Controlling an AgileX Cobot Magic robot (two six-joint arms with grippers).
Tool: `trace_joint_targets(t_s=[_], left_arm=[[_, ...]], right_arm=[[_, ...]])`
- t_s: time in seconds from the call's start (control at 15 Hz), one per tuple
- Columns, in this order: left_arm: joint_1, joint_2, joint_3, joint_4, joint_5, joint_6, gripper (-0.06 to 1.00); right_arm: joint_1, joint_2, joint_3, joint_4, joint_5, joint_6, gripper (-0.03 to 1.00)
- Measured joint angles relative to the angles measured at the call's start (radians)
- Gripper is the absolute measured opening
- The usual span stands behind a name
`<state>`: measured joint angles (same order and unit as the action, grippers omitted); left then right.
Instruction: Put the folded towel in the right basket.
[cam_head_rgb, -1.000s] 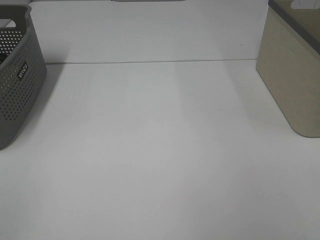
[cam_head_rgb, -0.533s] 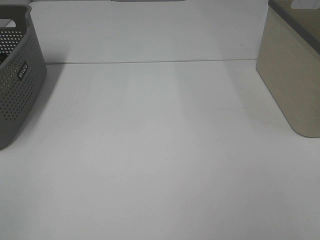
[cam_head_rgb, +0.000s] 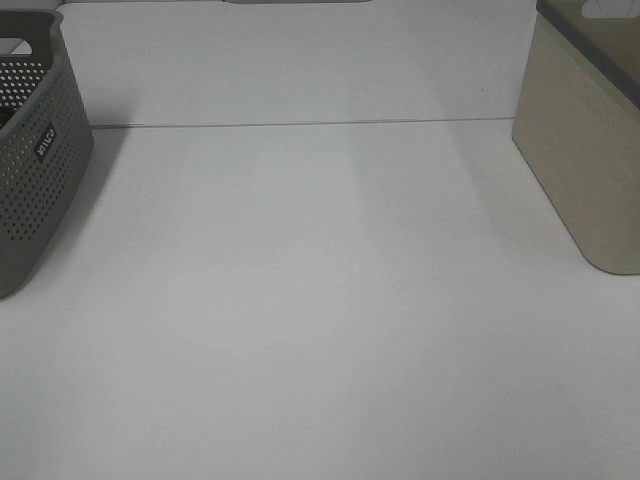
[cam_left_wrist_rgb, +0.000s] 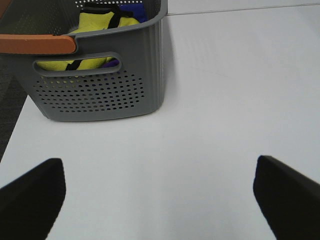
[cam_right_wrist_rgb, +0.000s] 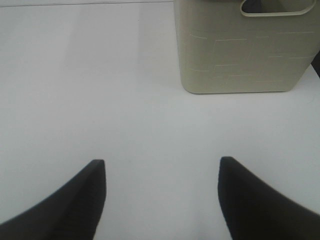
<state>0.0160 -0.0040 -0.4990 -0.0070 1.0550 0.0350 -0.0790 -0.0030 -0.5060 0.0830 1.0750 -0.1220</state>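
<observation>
From up high neither arm shows at all, just the white table (cam_head_rgb: 320, 300) with a grey perforated basket (cam_head_rgb: 35, 170) cut off at the left edge and the beige basket (cam_head_rgb: 585, 150) cut off at the right. Only a sliver of each basket's inside is visible from here, so their contents can't be read from this view.

Over on the left wrist view, the left gripper (cam_left_wrist_rgb: 160, 192) hangs above bare table, jaws spread wide, only the two dark fingertips (cam_left_wrist_rgb: 32, 192) poking into the shot. Ahead of it stands the grey basket (cam_left_wrist_rgb: 100, 95), and inside, something yellow (cam_left_wrist_rgb: 97, 25) with black strips and a bit of blue or purple cloth (cam_left_wrist_rgb: 135, 11) behind it. Whether that bundle is the folded towel, I can't tell; it's half hidden by the basket wall and an orange handle-like bar (cam_left_wrist_rgb: 37, 44) across the rim. It sits well apart from the fingers, nothing held.

Right wrist view: the right gripper (cam_right_wrist_rgb: 162, 197) is also spread wide and empty, with the beige basket (cam_right_wrist_rgb: 245, 47) ahead of it, top cropped, inside hidden.

Compared with the high view a second ago, nothing on the table has shifted; both baskets sit exactly where they were.
</observation>
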Motion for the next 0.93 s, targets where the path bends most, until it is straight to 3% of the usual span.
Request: trace_joint_targets(t_s=[0.93], left_arm=[[0.000,0.000,0.000,0.000,0.000,0.000,0.97]], right_arm=[[0.000,0.000,0.001,0.000,-0.002,0.000,0.62]])
